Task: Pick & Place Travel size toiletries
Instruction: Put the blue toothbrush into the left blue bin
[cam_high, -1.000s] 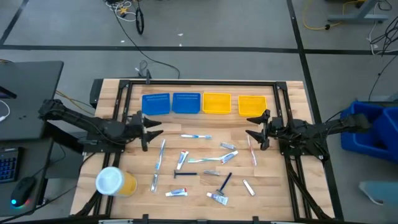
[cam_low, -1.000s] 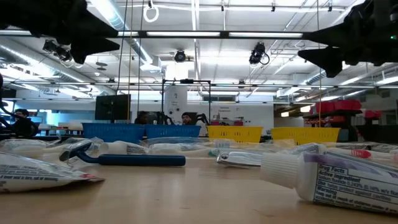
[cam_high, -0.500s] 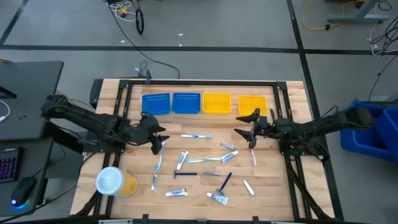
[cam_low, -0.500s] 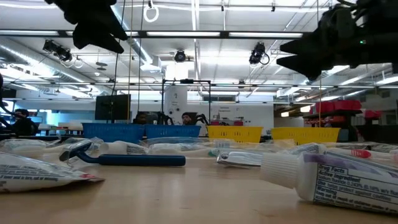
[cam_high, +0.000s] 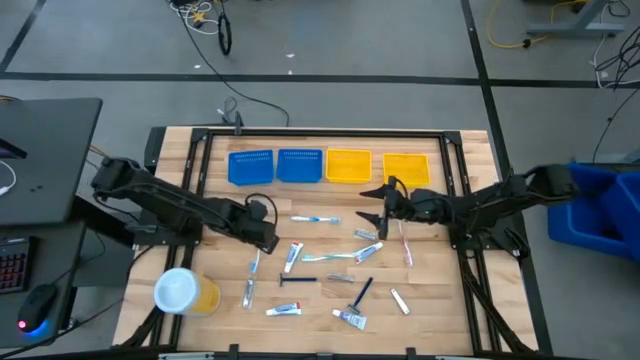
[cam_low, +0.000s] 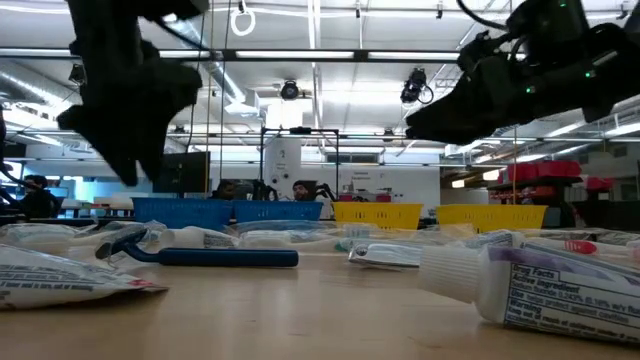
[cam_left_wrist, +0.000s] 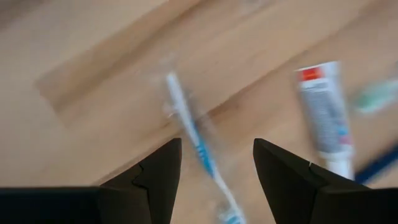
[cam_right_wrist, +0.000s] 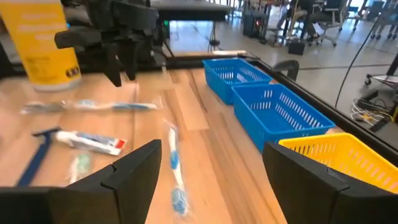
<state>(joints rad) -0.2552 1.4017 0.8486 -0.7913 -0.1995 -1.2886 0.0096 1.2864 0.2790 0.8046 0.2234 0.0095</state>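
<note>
We see the dark left gripper (cam_high: 264, 235) reaching in over the left part of the wooden slatted table (cam_high: 440, 300), its two fingers spread wide and holding nothing. In the left wrist view a wrapped white-and-blue toothbrush (cam_left_wrist: 198, 149) lies on the wood straight ahead of the gap between the two dark fingers (cam_left_wrist: 155, 174), and a small white toothpaste tube with a red band (cam_left_wrist: 324, 112) lies off to one side, clear of the fingers. From above, that wrapped toothbrush (cam_high: 255, 258) lies just below the left gripper, running toward the table's near edge.

The dark right gripper (cam_high: 378, 207) reaches over the middle of the table, just in front of the yellow mesh trays (cam_high: 348, 166); its fingers also stand wide apart and empty. Another white-and-blue toothbrush (cam_high: 315, 219) lies on the table between the two grippers, a little to the left of the right one. In the right wrist view this toothbrush (cam_right_wrist: 174, 165) lies between the spread fingers (cam_right_wrist: 134, 168), with the two blue mesh trays (cam_right_wrist: 267, 106) beside it.

The other travel toiletries lie scattered across the table's middle: a pink-and-white toothbrush (cam_high: 406, 243) just beside the right arm, a dark blue-handled razor (cam_high: 358, 296) nearer the front edge, and a little white tube (cam_high: 292, 256) among them. A large yellow tub with a white lid (cam_high: 183, 292) stands at the front left corner.
</note>
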